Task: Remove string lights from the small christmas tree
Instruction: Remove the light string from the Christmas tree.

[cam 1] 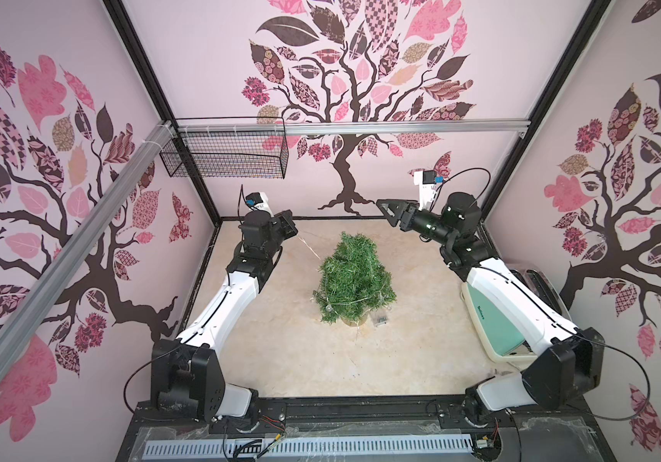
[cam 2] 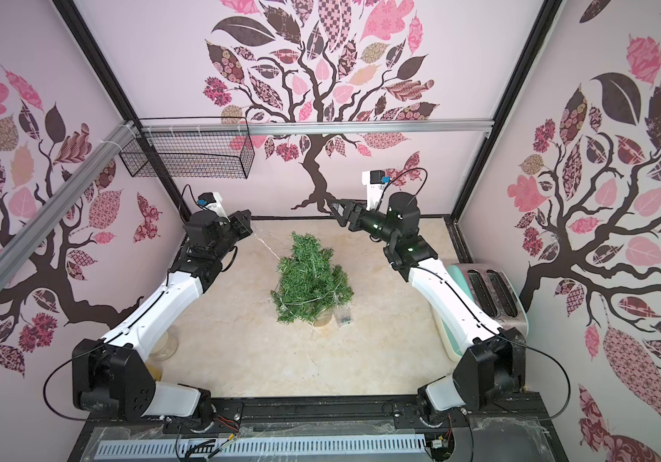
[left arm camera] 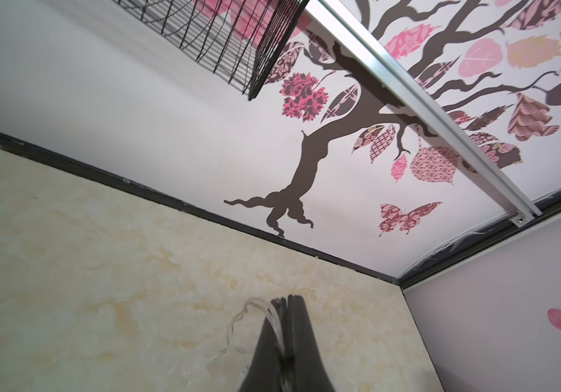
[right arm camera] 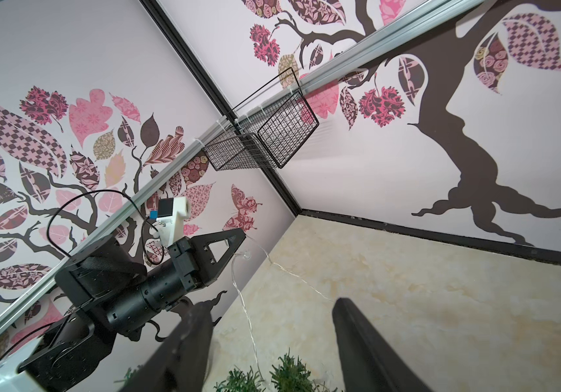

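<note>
**Left jaws pinch the strand; lower loops not yet off**

The left gripper (left arm camera: 286, 299) has its jaws pressed together on the string lights (cam 1: 308, 245). The thin wire runs from there to the small christmas tree (cam 1: 354, 272), which stands mid-desk (cam 1: 280, 360). Loops circle its lower branches (the battery box (cam 1: 380, 319) lies beside the base). The right gripper (cam 1: 382, 206) hangs beyond the treetop, jaws spread and empty. I judge the unwinding about midway. Next, the strand needs leading around the tree, perhaps passed across.

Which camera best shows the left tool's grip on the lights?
Left wrist: the string lights sit pinched in the shut left tool, close up. Right wrist shows them trailing from that tool; both top views, only a faint line.
</note>
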### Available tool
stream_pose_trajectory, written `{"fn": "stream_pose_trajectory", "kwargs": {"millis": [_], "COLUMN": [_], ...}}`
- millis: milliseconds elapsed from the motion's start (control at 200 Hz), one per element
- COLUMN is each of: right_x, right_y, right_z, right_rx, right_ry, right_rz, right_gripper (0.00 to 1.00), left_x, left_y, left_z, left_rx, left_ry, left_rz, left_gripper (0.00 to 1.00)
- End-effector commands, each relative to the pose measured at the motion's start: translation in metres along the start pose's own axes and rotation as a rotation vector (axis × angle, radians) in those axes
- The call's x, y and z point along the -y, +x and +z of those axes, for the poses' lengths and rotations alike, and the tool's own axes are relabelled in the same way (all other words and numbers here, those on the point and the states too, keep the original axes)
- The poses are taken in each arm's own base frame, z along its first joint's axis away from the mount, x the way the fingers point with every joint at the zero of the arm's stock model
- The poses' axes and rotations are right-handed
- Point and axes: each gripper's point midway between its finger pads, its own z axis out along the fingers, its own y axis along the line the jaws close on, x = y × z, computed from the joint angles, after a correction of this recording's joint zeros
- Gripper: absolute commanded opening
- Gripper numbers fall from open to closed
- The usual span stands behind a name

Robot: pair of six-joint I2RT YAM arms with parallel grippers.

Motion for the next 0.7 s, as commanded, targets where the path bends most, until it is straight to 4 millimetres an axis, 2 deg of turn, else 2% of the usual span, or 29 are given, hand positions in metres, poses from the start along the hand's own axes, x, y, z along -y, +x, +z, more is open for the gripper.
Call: {"fn": "stream_pose_trajectory", "kwargs": {"millis": [0,130,260,290,445,695], "right_x": [-0.020,-0.019,-0.018,-0.018,-0.020,-0.020], "right_y": [-0.015,-0.009,-0.004,-0.004,-0.004,-0.002], "right_z": [-0.012,-0.016,-0.016,-0.016,-0.018,-0.020], "right_rx": [0.055,0.052,0.044,0.043,0.046,0.042], "right_ry": [-0.042,-0.039,-0.047,-0.048,-0.052,-0.056], "right_rz": [-0.027,-0.019,-0.011,-0.010,-0.015,-0.012], "right_gripper": [0.62,0.63,0.62,0.62,0.62,0.62], "left_x": [-0.024,-0.031,-0.023,-0.013,0.014,0.062], "left_y": [0.004,-0.003,-0.013,-0.023,-0.042,-0.051], "left_z": [0.004,0.000,-0.003,-0.004,-0.007,-0.011], "left_rx": [0.010,0.033,0.039,0.069,0.084,0.054], "left_ry": [-0.046,-0.053,0.003,0.040,0.134,0.366], "left_rz": [-0.040,-0.046,-0.064,-0.062,-0.059,-0.079], "left_gripper": [0.00,0.00,0.00,0.00,0.00,0.00]}}
